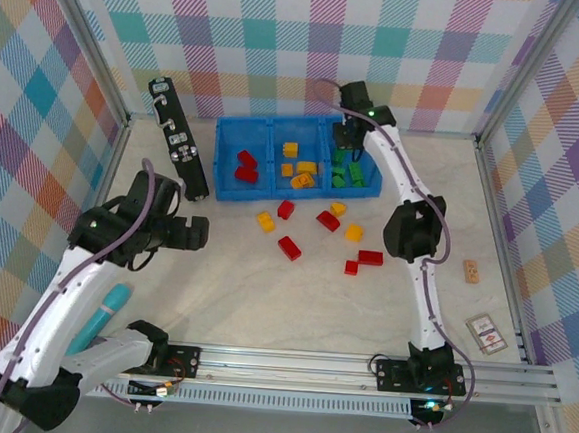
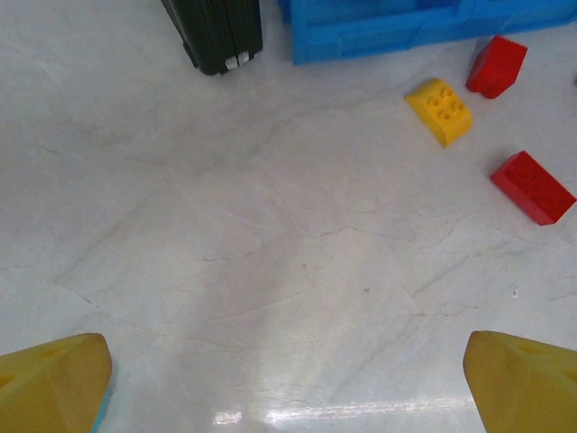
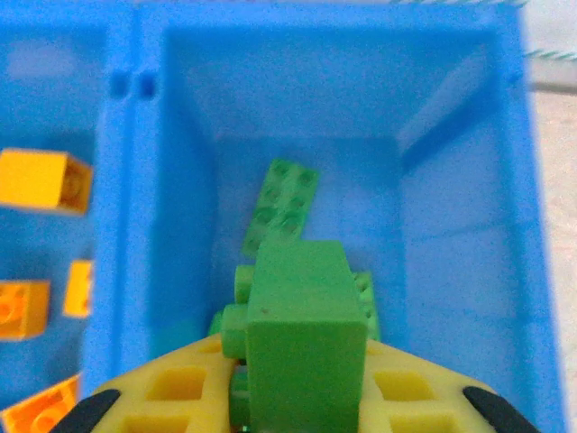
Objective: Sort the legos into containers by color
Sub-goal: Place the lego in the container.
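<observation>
Pale marbled tabletop [image 1: 262, 305], plaid walls [image 1: 383, 43] on three sides. In the right wrist view, yellow fingers [image 3: 171, 397] at the bottom edge flank a green brick [image 3: 306, 325], and the right gripper [image 3: 297, 410] is clamped on it. Under it lies the right compartment of the blue bin [image 3: 451, 108], with more green pieces [image 3: 281, 206] on its floor. Whether the held brick touches them I cannot tell. Yellow bricks [image 3: 41, 180] lie in the middle compartment, at frame left.

The left gripper [image 2: 288, 388] is spread wide with nothing between. Its fingertips [image 2: 50, 383] sit in the bottom corners of its view, above bare table. At upper right lie a yellow piece [image 2: 439, 108] and two red pieces [image 2: 532, 187], with a black panel [image 2: 216, 32] at the top.

From above, red bricks [image 1: 245, 166] lie in the bin's left compartment. Loose bricks [image 1: 289, 248], red and yellow, are scattered mid-frame below the bin. A teal tool [image 1: 100, 327] lies at lower left.
</observation>
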### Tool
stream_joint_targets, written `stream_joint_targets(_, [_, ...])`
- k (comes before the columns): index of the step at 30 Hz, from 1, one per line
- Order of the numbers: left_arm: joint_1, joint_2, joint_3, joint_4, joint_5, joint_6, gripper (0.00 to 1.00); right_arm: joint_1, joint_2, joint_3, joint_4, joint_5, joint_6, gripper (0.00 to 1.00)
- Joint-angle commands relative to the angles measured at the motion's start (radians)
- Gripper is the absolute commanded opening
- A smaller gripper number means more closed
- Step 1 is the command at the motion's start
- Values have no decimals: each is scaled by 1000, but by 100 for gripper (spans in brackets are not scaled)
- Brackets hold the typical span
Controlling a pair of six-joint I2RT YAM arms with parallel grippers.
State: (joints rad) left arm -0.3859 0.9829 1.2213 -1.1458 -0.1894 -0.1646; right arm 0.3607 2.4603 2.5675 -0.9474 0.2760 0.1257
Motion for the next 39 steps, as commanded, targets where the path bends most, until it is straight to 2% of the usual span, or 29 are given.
stream_joint_targets(1, [-7,39,30,8,28,-31,100,-22,31,15,137,-22,-35,24])
stream_joint_targets(7, [-7,136,86,-9,41,-57,100,-35,124,42,225,-14,-77,25])
stream_joint_targets(17, [-7,195,115,-14,54,-114,100,-36,201,42,330,66,-199,26])
stream_joint_targets(26, [-6,203,97,-13,53,-170,100,-36,220,38,352,74,-215,39])
stream_joint_targets(33, [-21,228,60,28,138,-276,100,-36,136,-28,362,58,-271,44])
stream_joint_targets(39, [-115,266,-64,198,187,-436,100,-35,-48,-203,418,16,-297,48])
